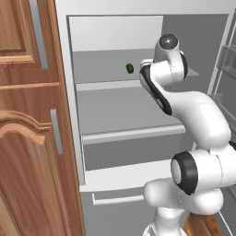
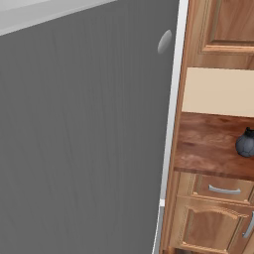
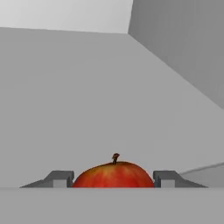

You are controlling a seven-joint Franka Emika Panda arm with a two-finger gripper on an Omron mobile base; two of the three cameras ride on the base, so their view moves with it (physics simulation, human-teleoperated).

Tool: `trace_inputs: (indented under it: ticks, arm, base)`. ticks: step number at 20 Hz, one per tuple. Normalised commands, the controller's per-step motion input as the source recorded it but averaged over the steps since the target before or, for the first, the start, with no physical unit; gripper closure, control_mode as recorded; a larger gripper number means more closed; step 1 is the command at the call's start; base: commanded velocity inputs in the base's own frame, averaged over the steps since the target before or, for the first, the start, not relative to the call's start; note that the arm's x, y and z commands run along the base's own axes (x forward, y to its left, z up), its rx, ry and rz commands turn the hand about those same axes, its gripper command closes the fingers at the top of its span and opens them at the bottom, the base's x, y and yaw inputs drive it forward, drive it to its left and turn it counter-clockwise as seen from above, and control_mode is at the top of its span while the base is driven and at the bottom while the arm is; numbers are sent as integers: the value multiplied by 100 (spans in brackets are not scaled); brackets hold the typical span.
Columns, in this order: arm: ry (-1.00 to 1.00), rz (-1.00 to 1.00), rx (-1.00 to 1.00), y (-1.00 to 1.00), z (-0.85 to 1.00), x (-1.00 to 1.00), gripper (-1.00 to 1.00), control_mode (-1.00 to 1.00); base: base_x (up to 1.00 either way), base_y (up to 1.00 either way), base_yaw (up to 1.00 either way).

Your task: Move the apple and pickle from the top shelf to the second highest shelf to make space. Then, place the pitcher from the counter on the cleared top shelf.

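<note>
Apple [image 3: 113,176] upright between the claw [image 3: 113,179] fingertips [image 3: 60,178], jaws seemingly closed against its sides, stem up.

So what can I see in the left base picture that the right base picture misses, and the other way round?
Left base view: the open fridge with the pickle lying on the top shelf, the second highest shelf below, and the white arm reaching in. Right base view: the pitcher on the counter, beside a grey panel. Both share brown wood cabinets.
</note>
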Motion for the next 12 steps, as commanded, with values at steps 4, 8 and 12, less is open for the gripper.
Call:
trace_inputs:
  ticks: [4, 8, 12]
  arm:
    - [0, 15, -3, 23, 0, -100, 100, -100]
    - [0, 15, -1, 30, -8, -100, 100, -100]
    - [5, 11, -1, 40, -31, -97, 100, -100]
  base:
    - [0, 0, 0]
    - [0, 0, 0]
    - [0, 0, 0]
